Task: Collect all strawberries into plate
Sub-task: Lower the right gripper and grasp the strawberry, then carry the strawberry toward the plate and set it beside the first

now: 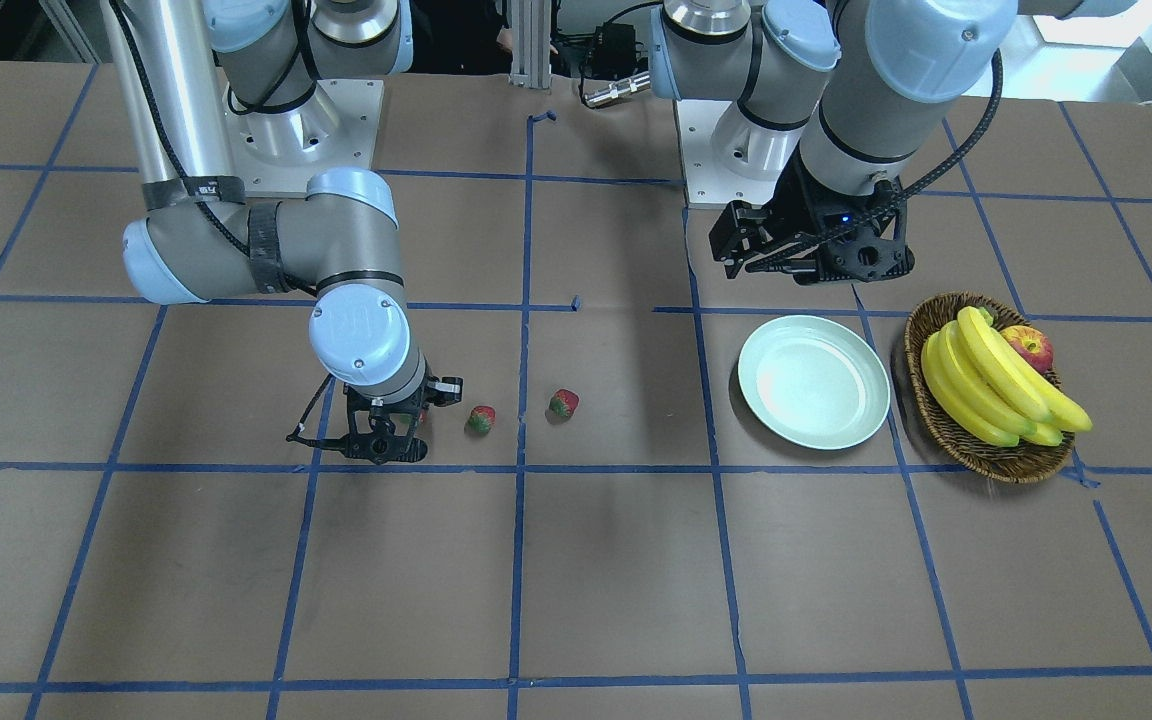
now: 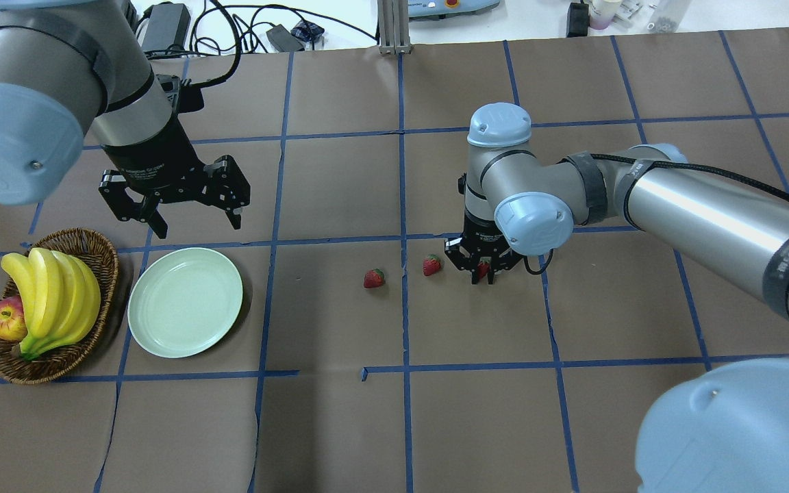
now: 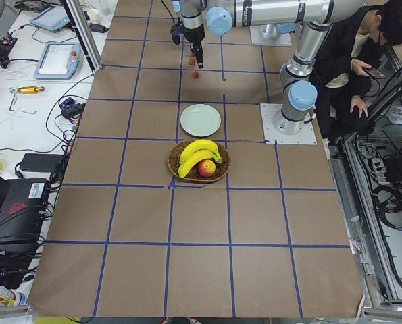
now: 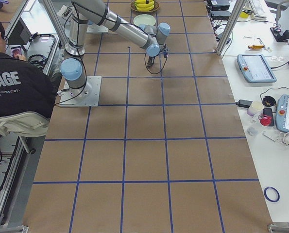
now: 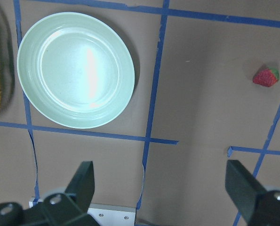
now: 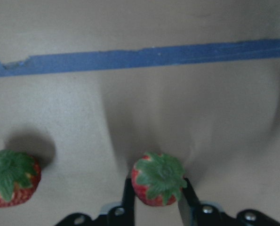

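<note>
Spreading under everything, the table (image 2: 394,424) is brown paper gridded with blue tape, and the work sits in two clusters well apart on it. The right arm reaches far out and points its right tool (image 2: 482,272) straight down, which suits a top-down pinch on something so small. The left tool (image 2: 197,218) hangs above the table with its jaws spread wide and nothing in them, just beyond the plate, probably parked there out of the way. The wicker basket (image 2: 103,250) stands just beside the plate (image 2: 184,302), which is bare, so no berry has been delivered. In the basket lie the bananas (image 2: 52,294) and an apple (image 2: 5,320), neither part of the job. The right tool is narrowed onto the gripped strawberry (image 6: 158,179), a finger against each flank under its green cap; whether it has left the table I cannot tell. The second strawberry (image 2: 431,264) lies just beside it on the plate side, near enough to be nudged, and the third strawberry (image 2: 374,278) lies a little further along the same path.
</note>
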